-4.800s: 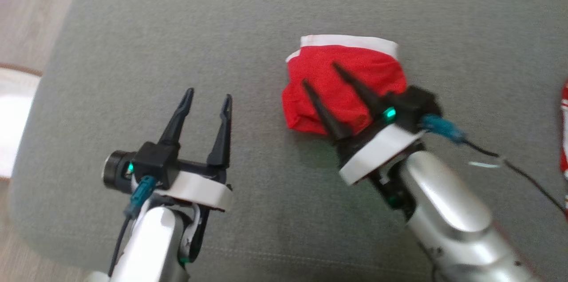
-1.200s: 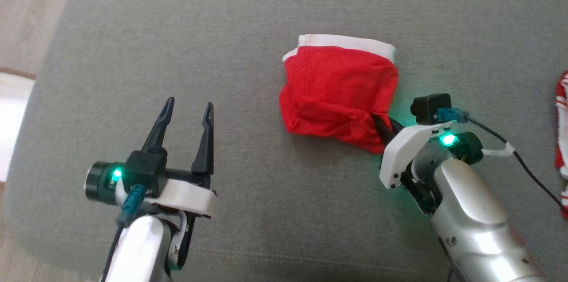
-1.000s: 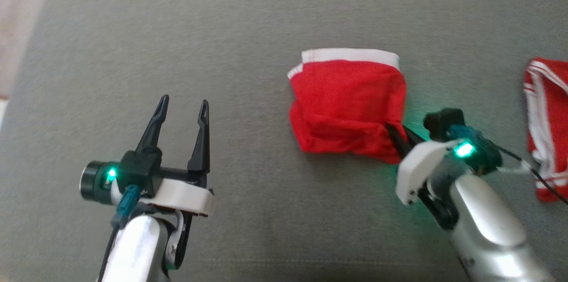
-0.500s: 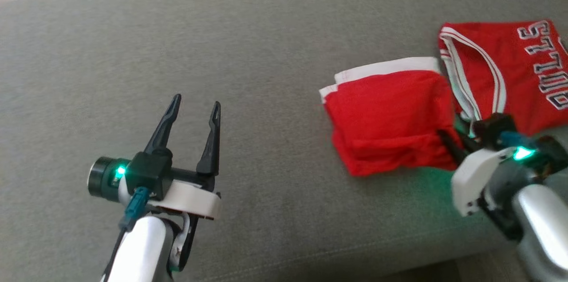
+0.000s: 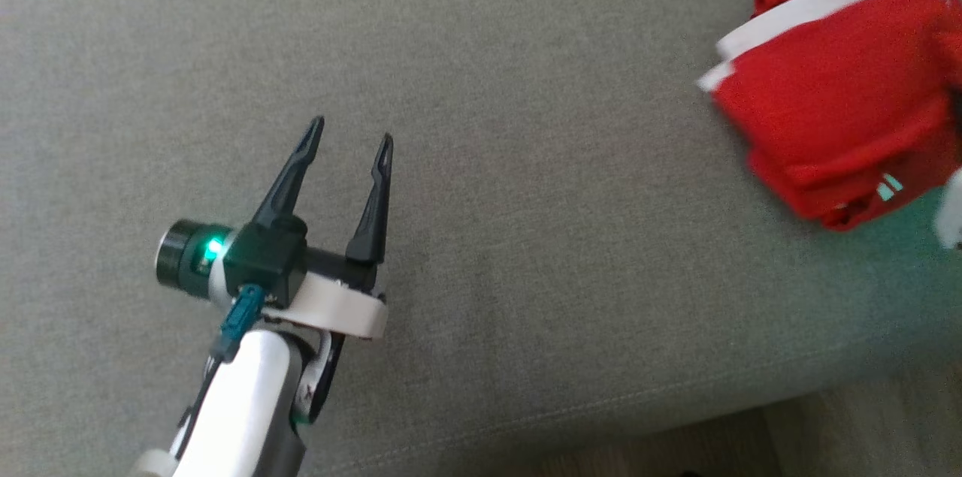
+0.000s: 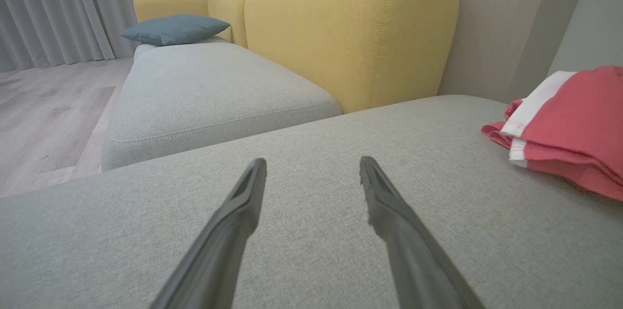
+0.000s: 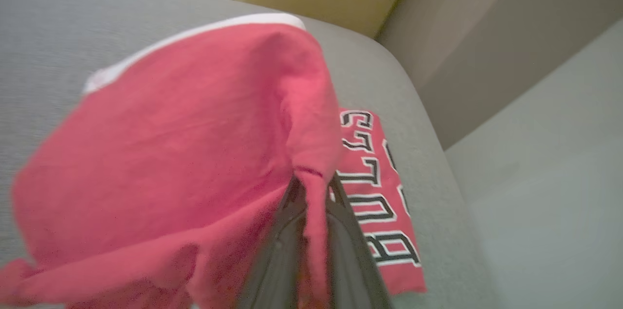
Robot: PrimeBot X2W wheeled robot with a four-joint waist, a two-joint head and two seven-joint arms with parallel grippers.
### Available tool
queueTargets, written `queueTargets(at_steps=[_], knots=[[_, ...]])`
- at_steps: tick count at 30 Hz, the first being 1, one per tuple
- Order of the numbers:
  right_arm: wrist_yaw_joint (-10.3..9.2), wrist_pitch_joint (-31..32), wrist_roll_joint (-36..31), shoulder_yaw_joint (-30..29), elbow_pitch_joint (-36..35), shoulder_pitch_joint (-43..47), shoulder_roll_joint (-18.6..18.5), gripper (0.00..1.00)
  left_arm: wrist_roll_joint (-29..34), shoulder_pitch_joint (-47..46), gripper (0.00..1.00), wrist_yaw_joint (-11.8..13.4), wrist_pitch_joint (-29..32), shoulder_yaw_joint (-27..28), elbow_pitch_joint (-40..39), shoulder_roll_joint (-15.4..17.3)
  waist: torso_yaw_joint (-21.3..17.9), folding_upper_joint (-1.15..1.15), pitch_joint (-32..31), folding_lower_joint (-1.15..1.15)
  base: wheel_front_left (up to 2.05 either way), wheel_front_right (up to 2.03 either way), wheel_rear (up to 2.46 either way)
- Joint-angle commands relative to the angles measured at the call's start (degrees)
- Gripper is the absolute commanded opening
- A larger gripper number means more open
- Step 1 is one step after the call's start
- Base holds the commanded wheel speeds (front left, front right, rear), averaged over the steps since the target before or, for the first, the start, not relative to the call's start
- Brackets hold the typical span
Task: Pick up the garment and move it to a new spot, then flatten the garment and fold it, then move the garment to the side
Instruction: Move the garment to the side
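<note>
My left hand (image 5: pixel 351 129) hovers over the left part of the grey cushion (image 5: pixel 526 221), its two fingers spread as wide as they go with nothing between them. Past them, the left wrist view shows a yellow sofa back (image 6: pixel 350 31) and a blue pillow (image 6: pixel 175 28). Further right, at the edge of the head view, is the red garment (image 5: pixel 834 131), folded into a compact bundle with its white band on the far side. It is blurred there, so I cannot tell whether its lower folds touch the cushion. My right hand (image 7: pixel 315 192) is closed tight on a pinch of red cloth at the bundle's near corner, the fabric bunched between the fingers. Just beyond it, a second red jersey (image 7: pixel 375 192) with black-and-white lettering lies flat, partly behind the bundle. I judge the fold finished and the last step in hand: getting the garment to the side. The next move calls for lowering the bundle flat near that jersey without spilling its folds. After that I should open my right hand and draw it straight back so the corner isn't dragged.
</note>
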Motion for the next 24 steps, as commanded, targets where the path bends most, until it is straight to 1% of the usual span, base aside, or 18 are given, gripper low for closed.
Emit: queueTargets(at_steps=[1,7,10,15,16,17,18,19,20,24], knots=[[-0.31,-0.57,-0.43,-0.55,-1.46,-0.75,-2.02,0.00,0.66,-2.33,1.00,-0.31,-0.34,1.69,-2.09,0.71,0.22,0.00,0.92,0.00,0.00,0.00,0.00],[-0.31,-2.35,-1.96,-8.86,1.84,-1.57,0.04,0.00,1.30,-4.72,1.00,-1.01,-0.34,0.79,-2.39,0.61,0.31,0.00,4.44,0.00,0.00,0.00,0.00],[-0.31,-2.91,-1.54,-13.45,3.27,-2.48,2.47,0.00,1.71,-5.90,1.00,-1.32,-0.34,0.41,-2.56,0.68,0.26,0.00,5.94,0.00,0.00,0.00,0.00],[-0.31,-4.22,-1.56,-18.06,5.33,-4.15,5.58,0.00,2.34,-7.48,1.00,-1.89,-0.34,-0.22,-2.78,1.04,0.14,0.00,7.35,0.00,0.00,0.00,0.00],[-0.31,-4.29,-1.88,-18.70,5.72,-4.35,6.16,0.22,2.44,-7.71,1.00,-2.02,-0.34,-0.37,-2.78,1.13,0.14,0.00,7.44,0.00,0.00,0.00,0.00],[-0.31,-4.15,-2.50,-19.08,6.05,-4.36,6.59,0.35,2.50,-7.92,1.00,-2.16,-0.34,-0.51,-2.81,1.18,0.16,0.00,7.46,0.00,0.00,0.00,0.00],[-0.31,-4.28,-3.21,-19.32,6.13,-4.29,7.00,0.44,2.53,-8.06,1.00,-2.25,-0.34,-0.63,-2.79,1.21,0.20,0.00,7.43,0.00,0.00,0.00,0.00],[-0.31,-4.50,-3.69,-19.63,6.09,-4.15,7.59,0.74,2.54,-8.16,1.00,-2.33,-0.34,-0.75,-2.75,1.23,0.25,0.00,7.28,0.00,0.00,0.00,0.00],[-0.31,-4.55,-4.37,-20.20,6.08,-3.83,8.09,1.00,2.52,-8.15,1.00,-2.39,-0.34,-0.84,-2.64,1.25,0.29,0.00,6.96,0.00,0.00,0.00,0.00],[-0.31,-6.60,-8.81,-23.55,3.93,-1.41,10.19,1.00,2.15,-7.54,1.00,-2.39,-0.34,-1.05,-2.08,1.14,0.59,0.00,5.18,0.00,0.00,0.00,0.00]])
